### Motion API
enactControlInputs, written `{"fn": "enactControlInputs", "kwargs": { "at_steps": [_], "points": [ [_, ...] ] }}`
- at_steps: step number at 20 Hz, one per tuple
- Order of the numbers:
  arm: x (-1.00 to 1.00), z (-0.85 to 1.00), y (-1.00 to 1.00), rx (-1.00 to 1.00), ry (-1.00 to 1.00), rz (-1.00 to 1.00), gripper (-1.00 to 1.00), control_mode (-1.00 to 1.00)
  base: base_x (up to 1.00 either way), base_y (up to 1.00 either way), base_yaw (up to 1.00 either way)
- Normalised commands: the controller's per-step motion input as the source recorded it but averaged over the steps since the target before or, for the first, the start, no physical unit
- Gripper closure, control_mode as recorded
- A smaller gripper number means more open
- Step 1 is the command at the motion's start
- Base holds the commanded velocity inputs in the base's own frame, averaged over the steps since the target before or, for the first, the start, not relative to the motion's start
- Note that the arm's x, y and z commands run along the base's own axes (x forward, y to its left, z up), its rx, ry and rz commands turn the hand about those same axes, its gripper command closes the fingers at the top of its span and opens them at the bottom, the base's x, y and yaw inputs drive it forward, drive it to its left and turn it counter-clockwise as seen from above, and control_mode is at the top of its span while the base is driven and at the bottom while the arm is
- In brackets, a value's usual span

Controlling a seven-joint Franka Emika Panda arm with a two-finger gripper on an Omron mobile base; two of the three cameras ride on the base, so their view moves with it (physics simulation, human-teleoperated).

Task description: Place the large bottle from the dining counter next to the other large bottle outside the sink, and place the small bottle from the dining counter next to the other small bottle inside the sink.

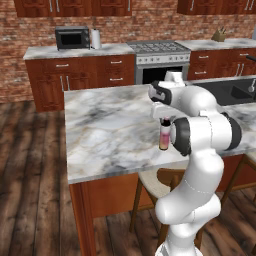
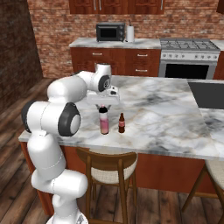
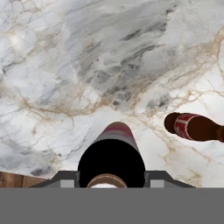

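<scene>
My body is showing as glossy white, built of thick rounded segments that bulge like stacked capsules. Pale round caps are sitting at my joints, each ringed by a black band where one white link is meeting the next. Thin seam lines are running across my lower trunk. Just behind my hand (image 2: 103,103), a white wrist piece is carrying a dark disc face with a pale centre. The hand's body is looking like a flat pale-grey block, and its two small fingertips (image 3: 66,178) are showing dark grey with lighter grey pads.
</scene>
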Motion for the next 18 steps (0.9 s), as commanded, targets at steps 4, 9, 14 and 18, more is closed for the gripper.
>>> {"fn": "enactControlInputs", "kwargs": {
  "at_steps": [4, 9, 14, 18],
  "points": [
    [0.00, 0.64, 0.02, 0.01, 0.00, 0.00, 1.00, -1.00, 0.00, 0.00, 0.00],
    [-0.03, 0.63, 0.00, 0.04, 0.00, 0.00, 1.00, -1.00, 0.00, 0.00, 0.00],
    [-0.39, 0.44, 0.05, 0.02, 0.00, 0.00, 1.00, -1.00, 0.00, 0.00, 0.00],
    [-0.83, 0.23, 0.06, 0.02, 0.00, 0.00, 1.00, -1.00, 0.00, 0.00, 0.00]
  ]
}}
